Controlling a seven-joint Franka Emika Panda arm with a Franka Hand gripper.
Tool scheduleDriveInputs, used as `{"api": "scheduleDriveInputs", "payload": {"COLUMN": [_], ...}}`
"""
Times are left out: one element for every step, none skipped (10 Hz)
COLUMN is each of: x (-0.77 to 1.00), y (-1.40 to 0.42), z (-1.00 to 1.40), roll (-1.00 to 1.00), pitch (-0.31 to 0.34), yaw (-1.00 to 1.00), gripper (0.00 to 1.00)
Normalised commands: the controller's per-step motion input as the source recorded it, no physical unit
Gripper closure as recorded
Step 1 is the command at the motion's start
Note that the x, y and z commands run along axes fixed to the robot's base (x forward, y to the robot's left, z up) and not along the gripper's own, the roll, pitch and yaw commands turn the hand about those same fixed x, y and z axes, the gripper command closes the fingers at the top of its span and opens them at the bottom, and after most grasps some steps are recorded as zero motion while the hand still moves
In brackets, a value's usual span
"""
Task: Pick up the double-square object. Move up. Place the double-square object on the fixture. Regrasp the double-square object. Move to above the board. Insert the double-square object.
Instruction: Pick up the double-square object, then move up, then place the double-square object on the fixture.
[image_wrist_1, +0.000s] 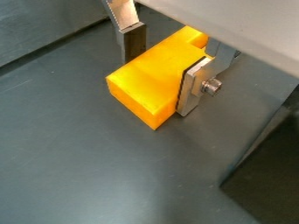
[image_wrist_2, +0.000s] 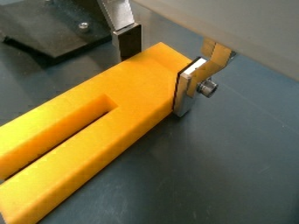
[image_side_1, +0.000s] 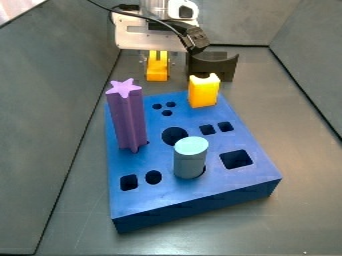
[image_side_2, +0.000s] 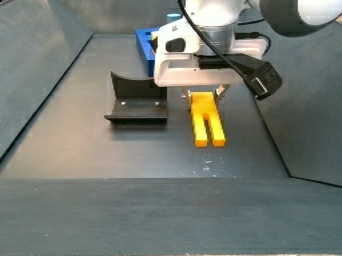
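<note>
The double-square object (image_side_2: 206, 120) is a long yellow-orange bar with a lengthwise groove, lying flat on the dark floor just right of the fixture (image_side_2: 134, 103). My gripper (image_side_2: 201, 92) is down over its far end. In both wrist views the silver fingers sit on either side of the bar (image_wrist_1: 152, 83) (image_wrist_2: 105, 122). One fingertip (image_wrist_1: 193, 87) is flush against its side, and the dark pad (image_wrist_1: 133, 44) of the other meets the opposite edge. The gripper (image_wrist_1: 162, 74) (image_wrist_2: 158, 66) is shut on the bar. The blue board (image_side_1: 201, 150) lies apart from it, beyond the fixture (image_side_1: 214, 65).
On the board stand a purple star peg (image_side_1: 127, 115), a teal cylinder (image_side_1: 191, 157) and a stubby yellow-orange peg (image_side_1: 203, 90). Grey walls enclose the floor on both sides. The fixture (image_wrist_2: 52, 31) sits close beside the gripper.
</note>
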Motion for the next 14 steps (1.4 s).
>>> {"api": "scheduleDriveInputs", "payload": {"x": [0.00,0.00,0.00,0.00,0.00,0.00,0.00,-0.01,-0.02,-0.02,-0.01,-0.02,-0.02,0.00], "y": [0.00,0.00,0.00,0.00,0.00,0.00,0.00,-0.01,-0.01,-0.01,-0.01,-0.01,-0.01,0.00], "z": [0.00,0.00,0.00,0.00,0.00,0.00,0.83,0.81,0.76,0.62,0.49,0.30,0.20,1.00], "roll": [0.00,0.00,0.00,0.00,0.00,0.00,0.00,0.00,-0.01,-0.02,-0.04,-0.05,-0.06,0.00], "pitch": [0.000,0.000,0.000,0.000,0.000,0.000,0.000,0.008,0.017,0.029,0.033,0.034,0.026,0.000], "yaw": [0.00,0.00,0.00,0.00,0.00,0.00,0.00,0.02,0.02,0.03,0.02,0.02,0.02,0.00], "gripper": [1.00,1.00,1.00,1.00,1.00,1.00,1.00,1.00,1.00,1.00,1.00,1.00,1.00,1.00]}}
